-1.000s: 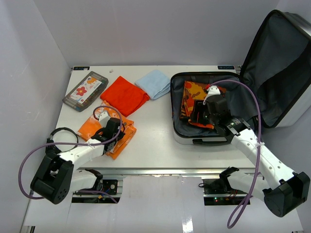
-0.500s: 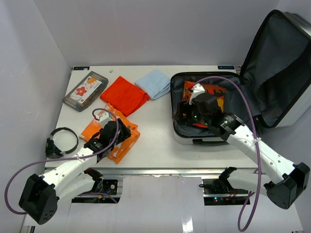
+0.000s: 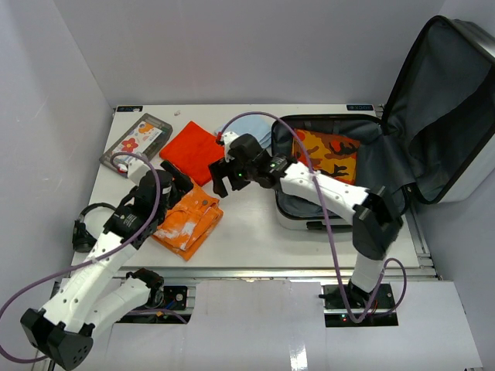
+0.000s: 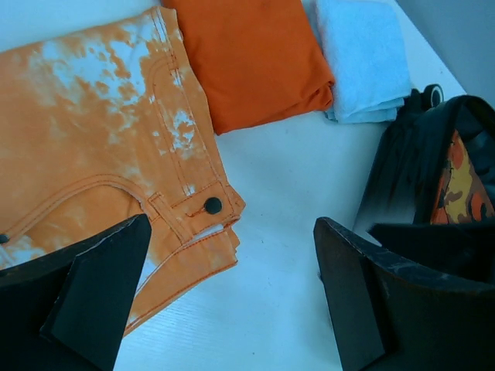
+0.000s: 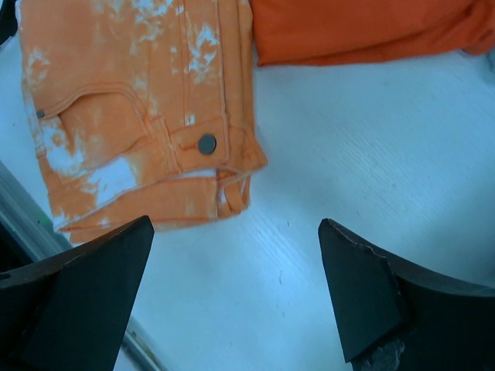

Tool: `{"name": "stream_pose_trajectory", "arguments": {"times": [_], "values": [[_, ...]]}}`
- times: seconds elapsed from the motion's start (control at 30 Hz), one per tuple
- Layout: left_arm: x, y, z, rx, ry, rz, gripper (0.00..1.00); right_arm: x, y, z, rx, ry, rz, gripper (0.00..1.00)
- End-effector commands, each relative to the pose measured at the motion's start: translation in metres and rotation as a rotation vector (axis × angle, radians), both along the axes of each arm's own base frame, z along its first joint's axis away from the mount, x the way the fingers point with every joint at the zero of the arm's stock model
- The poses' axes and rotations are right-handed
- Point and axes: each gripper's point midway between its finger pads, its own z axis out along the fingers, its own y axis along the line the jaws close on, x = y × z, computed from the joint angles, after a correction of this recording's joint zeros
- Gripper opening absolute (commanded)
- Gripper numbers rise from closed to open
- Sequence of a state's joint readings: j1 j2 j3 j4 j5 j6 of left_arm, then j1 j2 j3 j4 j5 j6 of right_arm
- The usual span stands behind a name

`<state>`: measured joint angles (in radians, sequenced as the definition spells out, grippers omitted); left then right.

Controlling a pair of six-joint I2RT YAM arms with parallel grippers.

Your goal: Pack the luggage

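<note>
Top external: luggage [image 3: 441, 108] gapes open (dark grey lining, black rim).

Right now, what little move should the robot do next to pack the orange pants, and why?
Probably lower the right gripper onto the orange pants and close on the waistband. Its jaws stand open near that edge with nothing held, the pants lie flat and unpacked, and the luggage is open beside them.

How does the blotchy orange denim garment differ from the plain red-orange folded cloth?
The blotchy orange denim garment has white patches, seams and a button; the plain red-orange folded cloth is uniform. The denim lies toward the near edge of the table, the cloth farther back. Both are folded.
</note>
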<state>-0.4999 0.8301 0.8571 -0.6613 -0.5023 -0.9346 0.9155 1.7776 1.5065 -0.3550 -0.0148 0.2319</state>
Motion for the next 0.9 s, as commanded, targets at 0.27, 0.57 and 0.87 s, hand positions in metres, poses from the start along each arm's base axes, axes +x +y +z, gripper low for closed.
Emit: {"name": "stream_pose_trajectory", "arguments": {"times": [0.27, 0.57, 0.87], "values": [[-0.038, 0.061, 0.08, 0.044, -0.223, 0.155, 0.98, 0.026, 0.08, -0.07, 0.01, 0.074, 0.146, 0.93], [-0.036, 0.056, 0.076, 0.07, -0.255, 0.102, 0.98, 0.009, 0.087, -0.132, -0.074, 0.123, 0.193, 0.93], [-0.023, 0.039, 0.06, 0.076, -0.213, 0.045, 0.98, -0.03, 0.081, -0.172, -0.123, 0.174, 0.248, 0.98]]}}
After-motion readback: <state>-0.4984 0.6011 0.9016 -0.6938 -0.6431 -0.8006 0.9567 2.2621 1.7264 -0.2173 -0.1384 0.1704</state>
